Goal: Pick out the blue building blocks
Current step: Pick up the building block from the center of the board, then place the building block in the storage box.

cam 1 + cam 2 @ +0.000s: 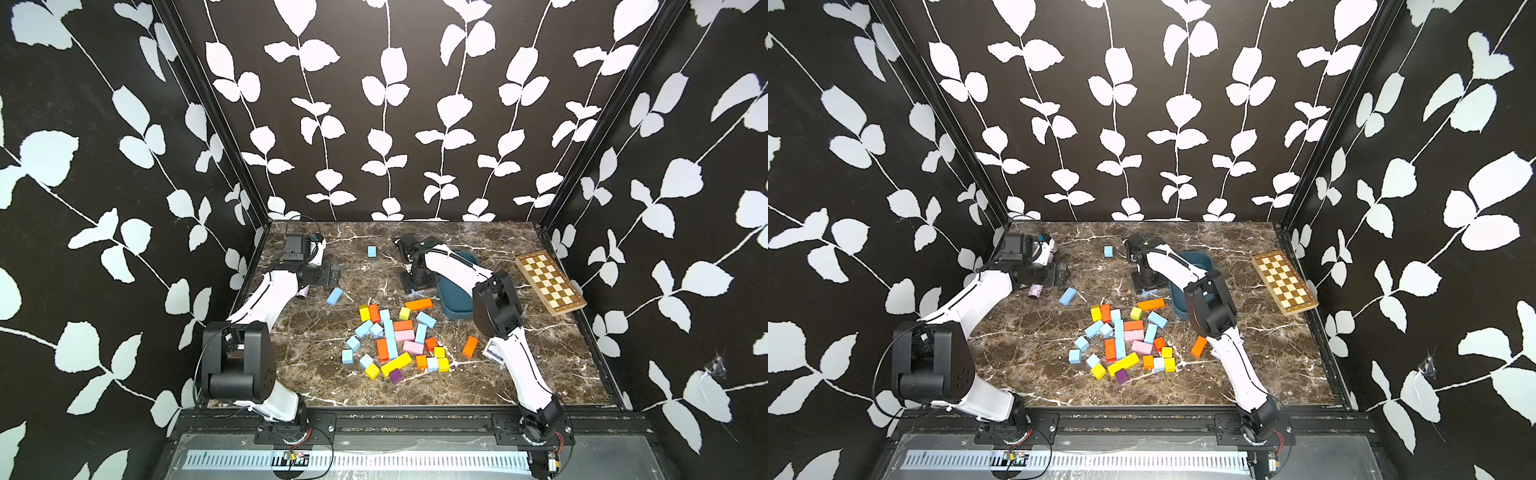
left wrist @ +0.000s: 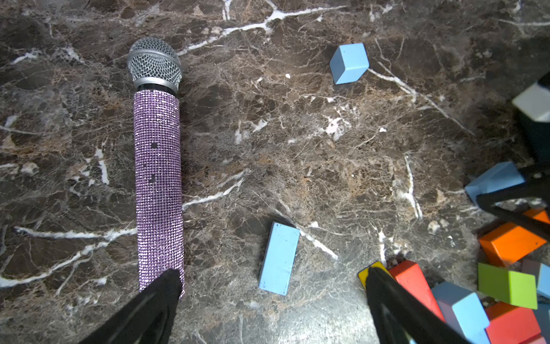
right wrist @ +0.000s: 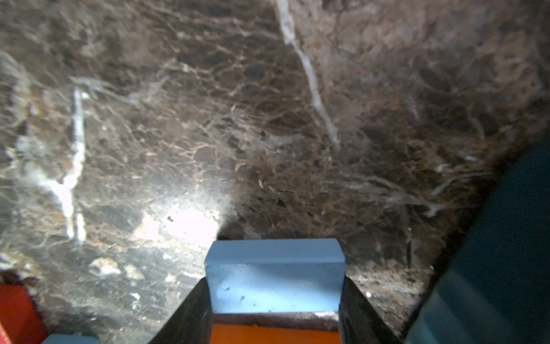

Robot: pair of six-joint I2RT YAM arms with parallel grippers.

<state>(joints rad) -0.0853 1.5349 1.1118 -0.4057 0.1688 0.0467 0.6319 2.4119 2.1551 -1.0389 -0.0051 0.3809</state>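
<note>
Several light blue building blocks lie mixed with orange, yellow, pink and purple ones in a pile (image 1: 395,340) (image 1: 1125,340) mid-table. A lone blue cube (image 1: 372,251) (image 2: 349,62) sits toward the back. A blue bar (image 1: 334,296) (image 2: 279,259) lies left of the pile, below my left gripper (image 1: 332,275) (image 2: 272,275), whose jaws stand wide open and hold nothing. My right gripper (image 1: 412,286) (image 3: 275,297) is low at the pile's far edge beside the tray, its two fingers pressed against the sides of a blue block (image 3: 275,277). An orange block (image 3: 273,333) lies just in front of it.
A dark teal tray (image 1: 455,301) (image 3: 506,253) stands right of the right gripper, partly under that arm. A folded chessboard (image 1: 549,282) lies at the far right. A purple glitter microphone (image 2: 157,166) (image 1: 302,293) rests under the left arm. One orange block (image 1: 470,346) lies apart.
</note>
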